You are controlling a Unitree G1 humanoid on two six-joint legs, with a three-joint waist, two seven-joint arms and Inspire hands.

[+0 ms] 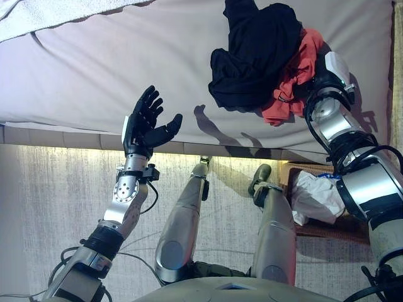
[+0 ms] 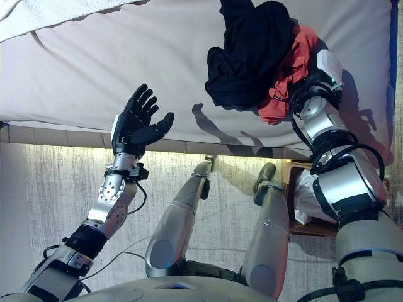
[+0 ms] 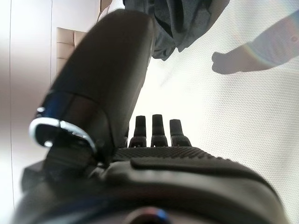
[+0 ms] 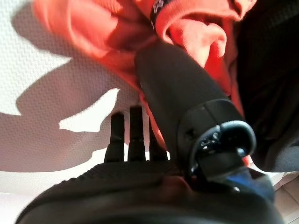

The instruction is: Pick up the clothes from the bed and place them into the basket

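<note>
A black garment (image 1: 258, 53) and a red garment (image 1: 296, 75) lie bunched together on the grey bed (image 1: 113, 63) at the far right. My right hand (image 4: 140, 172) is at the red garment's right edge. In the right wrist view its fingers (image 4: 131, 135) are straight over the sheet and its thumb rests against the red garment (image 4: 112, 32). My left hand (image 1: 146, 123) is open and empty, raised over the bed's front edge, well left of the clothes. The brown basket (image 1: 327, 229) stands on the floor at the right, under my right arm, with a white cloth (image 1: 315, 195) in it.
A white towel (image 1: 38, 16) lies on the bed's far left corner. The bed's front edge (image 1: 75, 138) runs across the view, with pale carpet (image 1: 50, 201) in front of it.
</note>
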